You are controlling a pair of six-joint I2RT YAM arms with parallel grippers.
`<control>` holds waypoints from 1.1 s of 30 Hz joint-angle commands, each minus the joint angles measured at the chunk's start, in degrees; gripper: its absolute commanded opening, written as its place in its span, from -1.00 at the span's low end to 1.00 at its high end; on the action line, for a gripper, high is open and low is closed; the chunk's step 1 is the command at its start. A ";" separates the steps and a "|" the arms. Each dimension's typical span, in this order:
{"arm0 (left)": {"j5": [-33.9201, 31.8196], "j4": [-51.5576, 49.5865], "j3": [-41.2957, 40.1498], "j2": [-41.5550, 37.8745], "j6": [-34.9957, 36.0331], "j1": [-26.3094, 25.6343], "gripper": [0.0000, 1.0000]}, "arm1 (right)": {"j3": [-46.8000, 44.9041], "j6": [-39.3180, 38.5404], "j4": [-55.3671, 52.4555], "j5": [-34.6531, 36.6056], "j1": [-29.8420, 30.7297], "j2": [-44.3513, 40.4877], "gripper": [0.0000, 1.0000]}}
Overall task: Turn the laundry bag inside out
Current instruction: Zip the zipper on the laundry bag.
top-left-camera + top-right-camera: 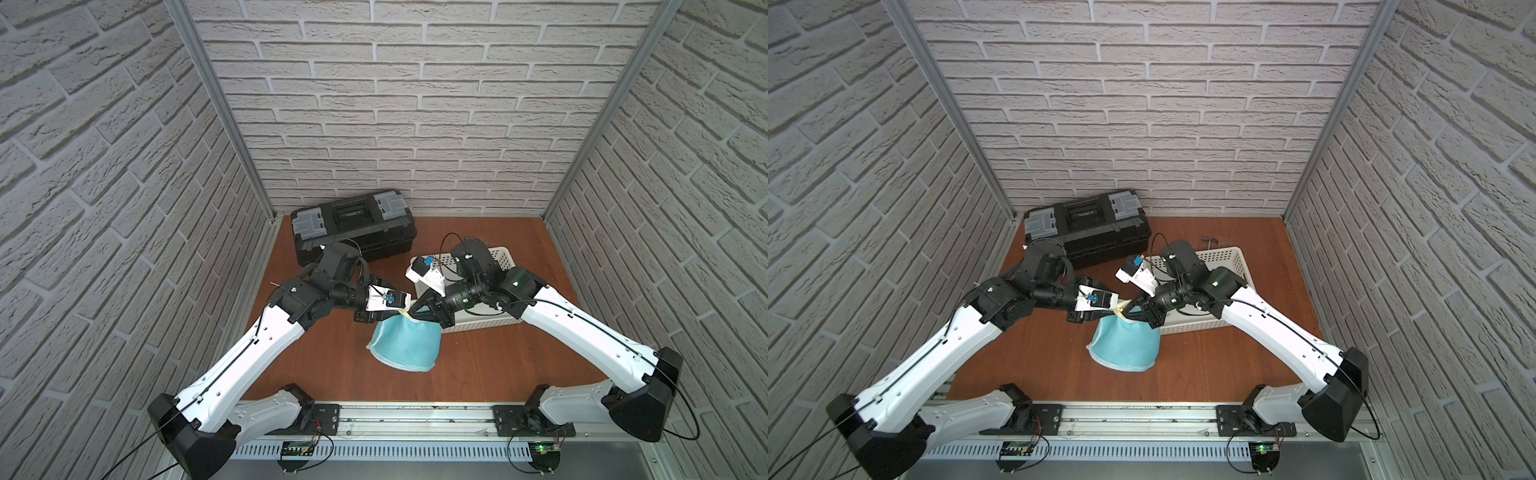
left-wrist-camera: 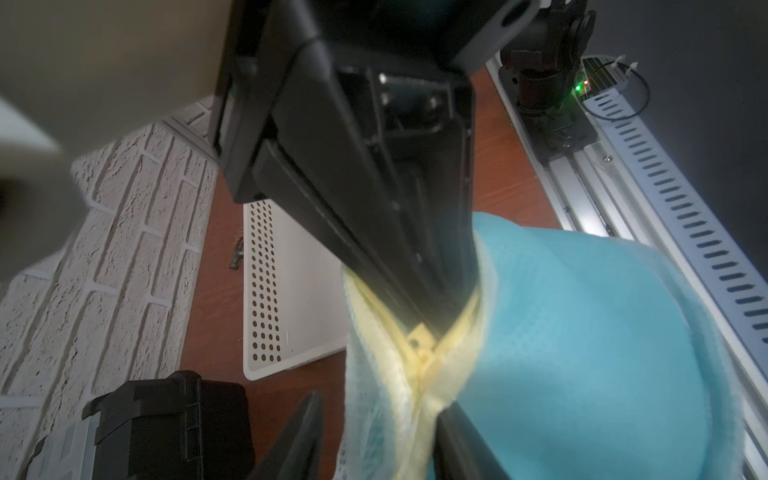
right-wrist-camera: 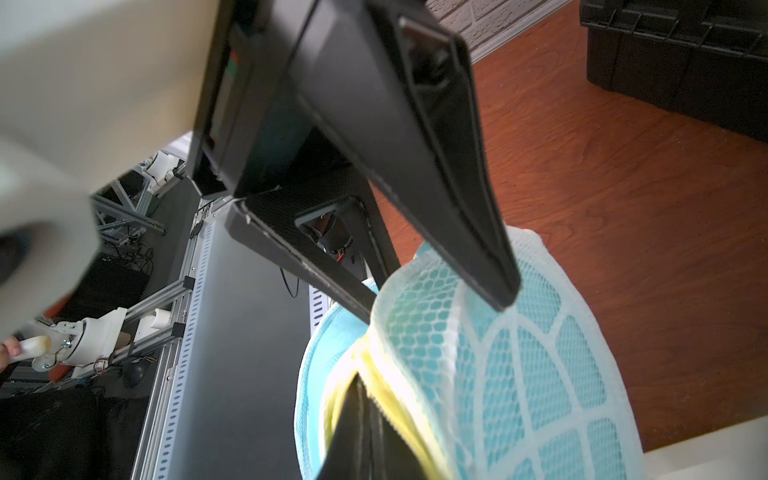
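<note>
Hanging at frame centre in a top view, the soft light-blue mesh laundry bag (image 1: pixel 405 345) is pinched at its yellow-trimmed top edge by the right gripper (image 2: pixel 432 326), jaws together on the trim. The left gripper (image 3: pixel 436 303) straddles the same edge, jaws apart. White perforated plastic basket (image 1: pixel 490 324) just right of the bag; black plastic toolbox (image 1: pixel 353 232) upper left, apart. Bare brown wooden tabletop (image 1: pixel 498 374) below and lower right.

top views: high, looking down | wrist views: close, sharing laundry bag (image 2: pixel 582 332)
</note>
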 commanded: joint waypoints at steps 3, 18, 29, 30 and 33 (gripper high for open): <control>-0.52 -1.78 2.07 0.35 3.76 -0.52 -0.44 | 1.15 -0.75 1.20 -1.13 0.58 -0.20 -0.94; -1.54 -7.21 3.96 -0.70 7.30 -0.28 -1.00 | -0.88 -6.42 -9.14 5.42 -1.90 -4.29 -0.94; -5.72 -7.41 2.82 -2.23 9.70 -0.11 -1.00 | -5.94 -7.08 -13.47 12.51 -4.29 -11.71 -0.94; -5.96 -6.95 2.48 -2.69 9.73 0.03 -1.00 | -6.65 -6.95 -13.72 13.06 -4.48 -12.43 -0.94; -6.07 -5.43 1.43 -4.20 9.55 0.55 -1.00 | -8.42 -6.28 -14.02 14.65 -4.89 -14.40 -0.94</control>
